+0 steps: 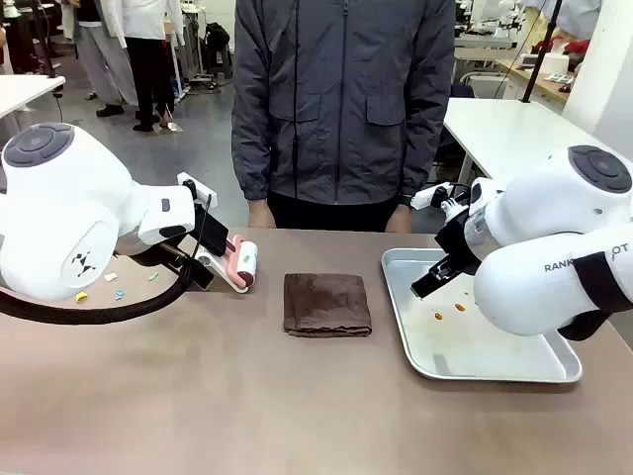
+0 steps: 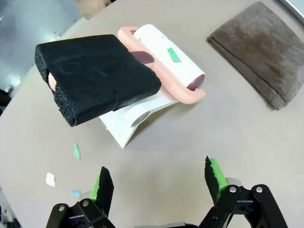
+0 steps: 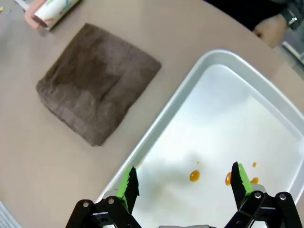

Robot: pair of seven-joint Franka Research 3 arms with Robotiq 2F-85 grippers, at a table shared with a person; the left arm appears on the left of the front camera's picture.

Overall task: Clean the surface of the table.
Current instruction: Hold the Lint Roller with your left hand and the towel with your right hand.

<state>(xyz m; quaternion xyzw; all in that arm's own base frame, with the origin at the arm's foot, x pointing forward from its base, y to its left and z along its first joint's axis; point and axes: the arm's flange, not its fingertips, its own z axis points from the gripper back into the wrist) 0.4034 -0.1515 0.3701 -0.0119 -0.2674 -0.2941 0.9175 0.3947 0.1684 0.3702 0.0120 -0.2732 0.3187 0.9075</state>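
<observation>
The brown table [image 1: 247, 396] spans the foreground between the robot and 1 person [image 1: 341, 99]. On it lie 1 folded cloth [image 1: 326, 304] at the middle, 1 roller [image 1: 242, 265] to its left, 1 tray [image 1: 495, 346] to its right, and 4 scraps [image 1: 111, 278] near the left arm [image 1: 59, 218]. At least 3 orange drops [image 3: 194, 175] dot the tray. The left gripper [image 2: 158, 176] and right gripper [image 3: 184, 175] stand spread, holding nothing. Black foam [image 2: 95, 76] hides most of the roller's handle.

One brownish-taupe rectangular table [image 1: 247, 396] carries one folded dark brown cloth [image 1: 327, 304], one shiny silver rectangular metal tray [image 1: 495, 358], one pink-framed white lint roller [image 2: 166, 57] with a black foam handle, four small coloured paper scraps [image 1: 110, 277], and at least three orange liquid drops [image 3: 194, 175] in the tray.
</observation>
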